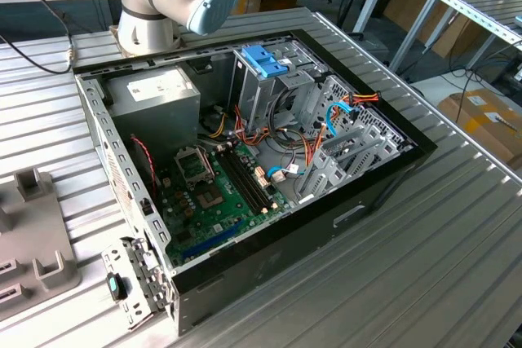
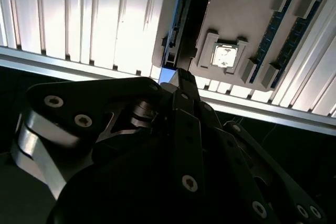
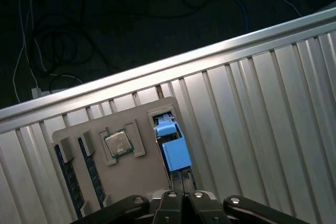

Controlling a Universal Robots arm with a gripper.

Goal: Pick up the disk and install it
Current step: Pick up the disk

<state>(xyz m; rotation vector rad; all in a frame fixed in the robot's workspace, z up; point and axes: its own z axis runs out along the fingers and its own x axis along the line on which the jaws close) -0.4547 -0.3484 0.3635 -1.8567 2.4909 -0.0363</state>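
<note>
A: Look at the exterior view. How does your arm (image 1: 148, 7) read to you?

B: You see a thick silver-grey column, and a pale grey joint housing closed by a round light-blue cap (image 1: 209, 3).

A: And the gripper (image 2: 181, 77) you run?

B: In both wrist views you see it matt black, built of flat linkage bars layered one over another. Small silver screws (image 2: 189, 183) with recessed heads dot the pivots. In the second wrist view you also see a curved band (image 2: 29, 145) of brushed bare metal along one flank.
</note>
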